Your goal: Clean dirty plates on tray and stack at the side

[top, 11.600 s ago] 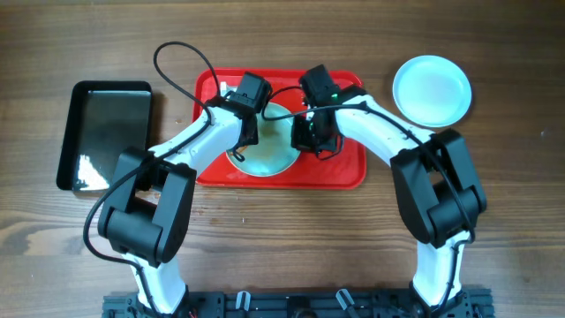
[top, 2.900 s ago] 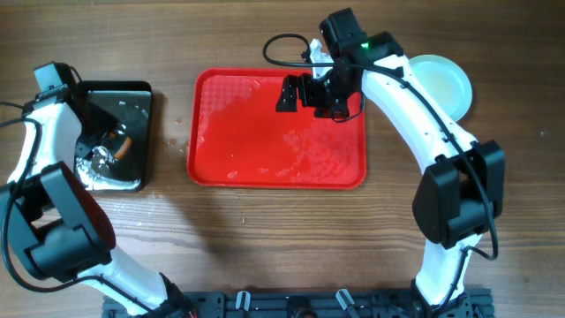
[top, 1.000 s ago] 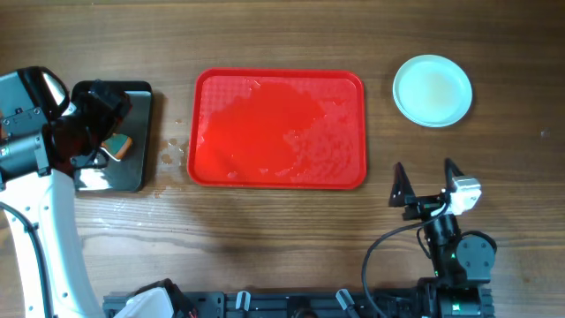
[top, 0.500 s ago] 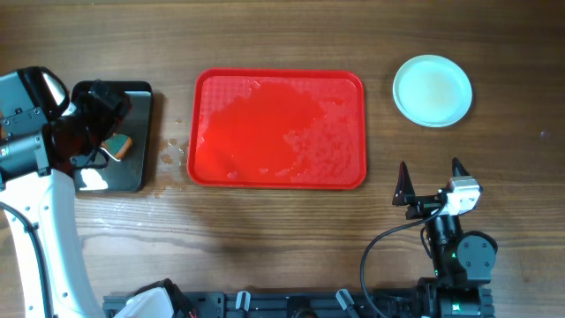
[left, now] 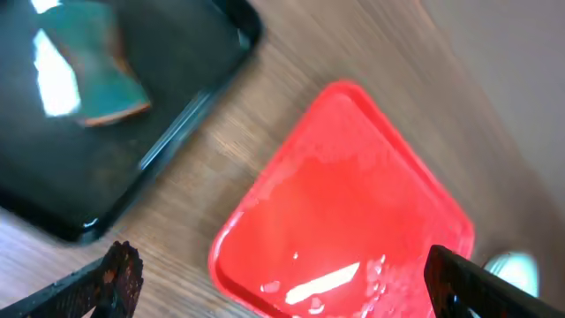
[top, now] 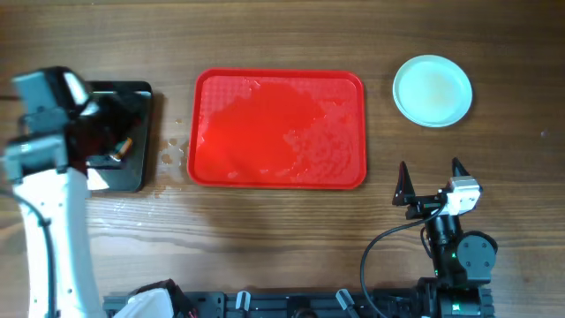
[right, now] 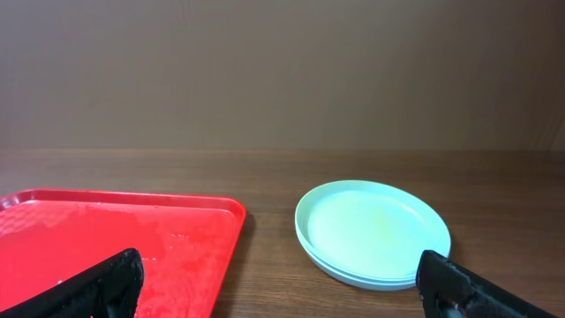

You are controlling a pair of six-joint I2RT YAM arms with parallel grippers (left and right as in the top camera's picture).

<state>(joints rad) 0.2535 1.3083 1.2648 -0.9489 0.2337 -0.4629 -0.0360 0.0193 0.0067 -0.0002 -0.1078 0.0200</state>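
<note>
Red tray (top: 282,132) is sitting bare and wet, plates (top: 432,90) are sitting stacked just right of it, so I'd say it's basically done. Left gripper (left: 281,269) and right gripper (top: 429,177) are both gaping wide, holding nothing.

The red tray (top: 279,130) lies at the upper middle of the frame, nothing on it, its floor glossy with wet patches. To its right, well apart in the upper right, sit the plates (top: 432,90), pale mint, seen as one round disc from above. At the upper left a black tray (top: 132,168) is partly covered by the blurred left arm (top: 55,203); a small orange-edged thing (top: 122,147) shows on it. A few droplets (top: 172,152) dot the wooden table (top: 265,238) between the two trays. At the lower right the right gripper (top: 430,179) points up the frame, fingers spread, holding nothing.
</note>
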